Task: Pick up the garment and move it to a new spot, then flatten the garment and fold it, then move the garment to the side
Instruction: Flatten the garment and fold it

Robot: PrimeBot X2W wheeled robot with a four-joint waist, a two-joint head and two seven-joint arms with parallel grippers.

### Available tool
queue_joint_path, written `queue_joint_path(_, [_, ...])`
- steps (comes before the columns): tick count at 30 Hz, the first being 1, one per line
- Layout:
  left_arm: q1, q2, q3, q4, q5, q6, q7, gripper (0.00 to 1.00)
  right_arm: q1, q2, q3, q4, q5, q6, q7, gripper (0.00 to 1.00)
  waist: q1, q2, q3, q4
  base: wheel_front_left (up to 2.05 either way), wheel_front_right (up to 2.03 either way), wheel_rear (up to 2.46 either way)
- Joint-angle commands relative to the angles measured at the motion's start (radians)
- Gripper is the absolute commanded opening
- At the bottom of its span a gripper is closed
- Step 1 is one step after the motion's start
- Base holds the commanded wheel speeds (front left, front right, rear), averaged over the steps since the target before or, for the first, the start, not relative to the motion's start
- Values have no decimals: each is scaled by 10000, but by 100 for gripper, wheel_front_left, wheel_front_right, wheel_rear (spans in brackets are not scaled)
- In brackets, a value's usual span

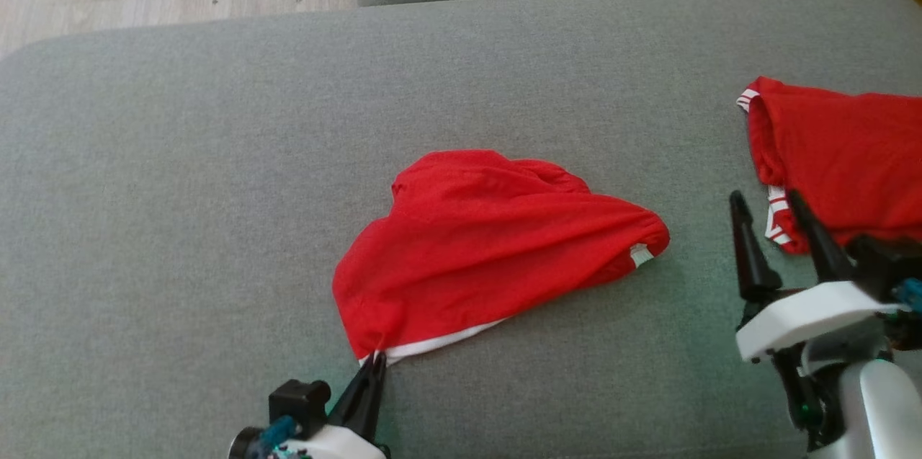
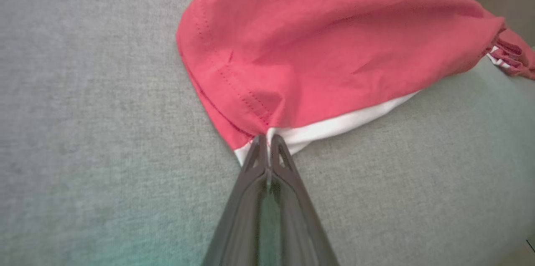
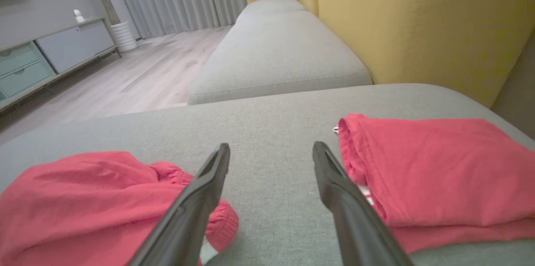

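While left gripper (image 1: 376, 358) pinches the garment (image 1: 490, 243) at its near corner, wide grey cushion (image 1: 180, 156) spreads leftward
Right gripper (image 1: 763, 194) spread, empty, beside folded red cloth (image 1: 843, 149); garment crumpled, white hem

readable text: we find none.
lettering on the garment (image 1: 490, 243): we read none; its red cloth and white hem are plain.
lettering on the folded red cloth (image 1: 843, 149): we read none; its trim carries white stripes, not characters.
labels on the sofa cushion (image 1: 216, 156): we read none on the grey weave.
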Motion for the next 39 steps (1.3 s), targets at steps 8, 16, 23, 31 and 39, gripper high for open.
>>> queue_joint_path(8, [-897, 342, 886, -1553, 308, 418, -911, 0, -271, 176, -371, -617, -248, 33, -356, 100, 0, 0, -47, 136, 0, 0, 0])
queue_joint_path(16, [-1726, 1042, 1550, -2717, 205, 586, -454, 0, -329, 310, -339, -554, -276, 33, -460, 100, 0, 0, 157, 70, 0, 0, 0])
queue_joint_path(23, [-2320, 1325, 1814, -1340, -236, 461, 389, 0, -638, 353, -74, -210, -216, 33, -668, 100, 0, 0, 439, -306, 0, 0, 0])
queue_joint_path(31, [-2324, 1199, 1818, 70, -443, 398, 357, 0, -686, 369, 80, 18, -168, 33, -843, 100, 0, 0, 535, -563, 0, 0, 0])
queue_joint_path(39, [-2229, 1067, 1797, 561, -371, 398, -457, 100, -537, 374, 199, 261, -35, 33, -1018, 100, 0, 0, 221, -478, 0, 0, 0])
